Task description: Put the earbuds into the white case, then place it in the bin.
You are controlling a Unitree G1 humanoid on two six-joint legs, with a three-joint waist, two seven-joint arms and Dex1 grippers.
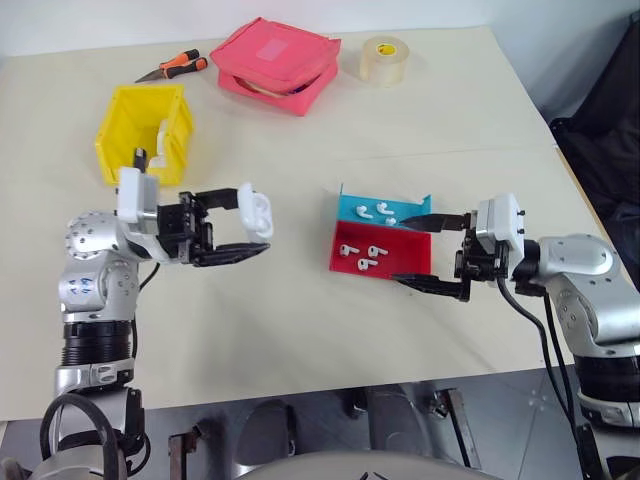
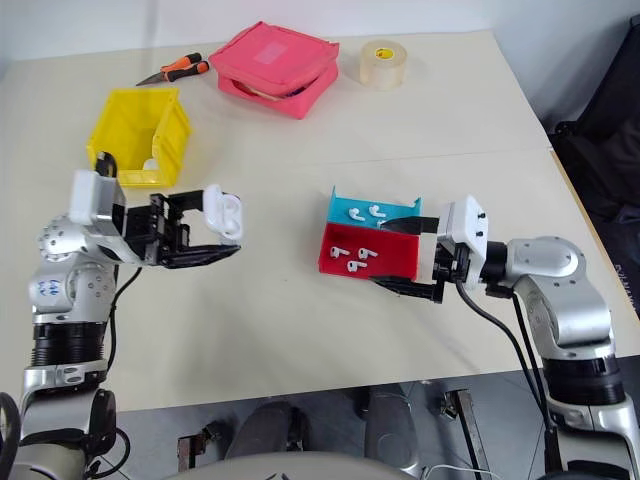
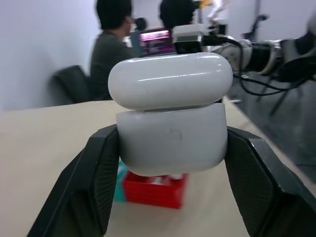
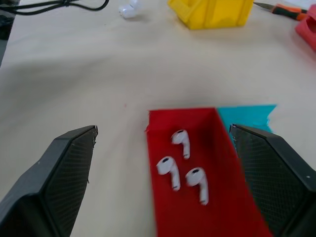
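The white case (image 1: 256, 212) was a glossy, rounded pebble, held off the table (image 1: 300, 310) between the two black fingers of the left hand (image 1: 243, 222), its hinged lid standing slightly open. Three tiny white earbuds (image 4: 181, 142) with short stems lay loose in the red tray (image 1: 378, 250), and three more lay in the blue tray (image 1: 380, 207) touching it. The bright yellow bin (image 1: 147, 130) stood upright on the table, well apart from the trays.
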